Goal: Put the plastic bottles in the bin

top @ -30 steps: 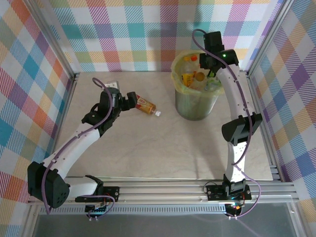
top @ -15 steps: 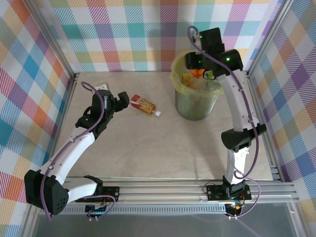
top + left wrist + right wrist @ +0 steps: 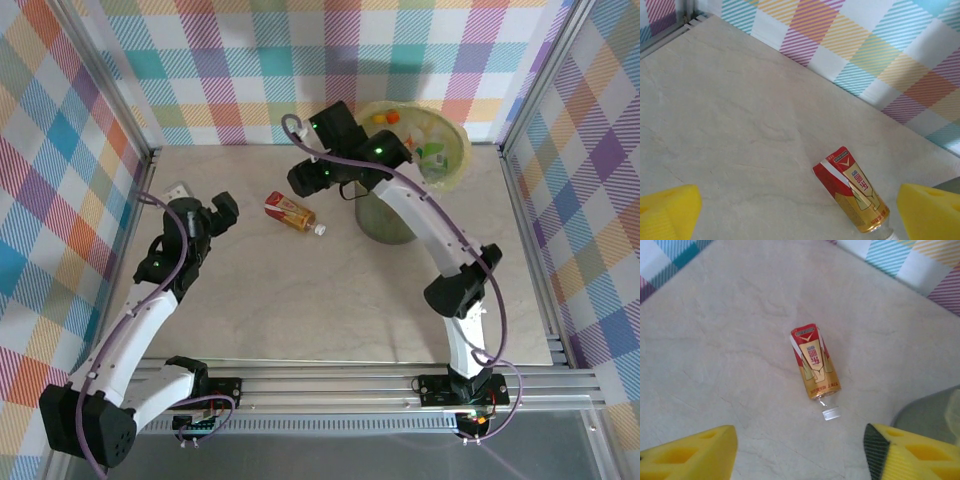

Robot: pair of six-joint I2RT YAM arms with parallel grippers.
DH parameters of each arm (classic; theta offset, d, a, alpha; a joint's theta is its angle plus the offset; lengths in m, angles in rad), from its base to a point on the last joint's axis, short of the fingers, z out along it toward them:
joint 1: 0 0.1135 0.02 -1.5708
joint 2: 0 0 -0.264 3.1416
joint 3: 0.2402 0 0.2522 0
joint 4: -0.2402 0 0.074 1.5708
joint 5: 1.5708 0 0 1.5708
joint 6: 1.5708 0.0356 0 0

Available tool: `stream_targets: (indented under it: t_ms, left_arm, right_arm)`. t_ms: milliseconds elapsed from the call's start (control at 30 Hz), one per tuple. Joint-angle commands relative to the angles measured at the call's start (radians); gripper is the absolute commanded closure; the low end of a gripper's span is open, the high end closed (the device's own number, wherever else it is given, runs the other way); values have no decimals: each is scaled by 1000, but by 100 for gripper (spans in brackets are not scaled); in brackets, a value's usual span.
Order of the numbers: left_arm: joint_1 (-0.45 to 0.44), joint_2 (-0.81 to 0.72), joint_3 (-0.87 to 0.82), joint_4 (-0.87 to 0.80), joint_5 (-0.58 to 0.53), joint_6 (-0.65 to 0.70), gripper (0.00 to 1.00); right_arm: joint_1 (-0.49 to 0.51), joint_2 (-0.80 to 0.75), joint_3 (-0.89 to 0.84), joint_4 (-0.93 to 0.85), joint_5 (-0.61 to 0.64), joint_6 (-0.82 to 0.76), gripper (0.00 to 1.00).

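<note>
One plastic bottle [image 3: 289,210] with a red and gold label and a white cap lies on its side on the table, left of the bin [image 3: 462,150]. The bin holds several more bottles [image 3: 432,152]. My right gripper [image 3: 308,180] hovers open just right of the lying bottle [image 3: 815,362], which sits ahead of its yellow fingers [image 3: 690,452] with nothing between them. My left gripper [image 3: 224,208] stands open to the bottle's left. In the left wrist view the bottle [image 3: 855,190] lies toward the right finger [image 3: 932,212], untouched.
Checked walls close the table on three sides, with a metal rail [image 3: 150,160] at the left edge. The bin's grey-green side [image 3: 935,412] shows at the right of the right wrist view. Open tabletop [image 3: 300,300] lies between the arms.
My right arm swung from above the bin leftward over the lying bottle, its jaws widening. My left arm drew back to the left, away from that bottle.
</note>
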Motion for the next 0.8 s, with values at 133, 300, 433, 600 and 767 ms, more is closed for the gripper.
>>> stream_targets:
  t_ms: [133, 300, 433, 600, 767]
  left_arm:
    - [39, -54, -54, -29, -25, -41, 0]
    - [46, -68, -72, -76, -9, -39, 0]
    - [49, -66, -84, -74, 6, -45, 0]
    - [50, -55, -95, -59, 28, -45, 0]
    - [50, -41, -100, -55, 41, -47, 0]
  right_arm:
    - [19, 171, 3, 45, -19, -53, 3]
    - [21, 293, 30, 84, -3, -104, 0]
    - [20, 375, 40, 130, 33, -179, 0]
    - [20, 458, 49, 193, 97, -237, 0]
    - [18, 523, 103, 230, 117, -273, 0]
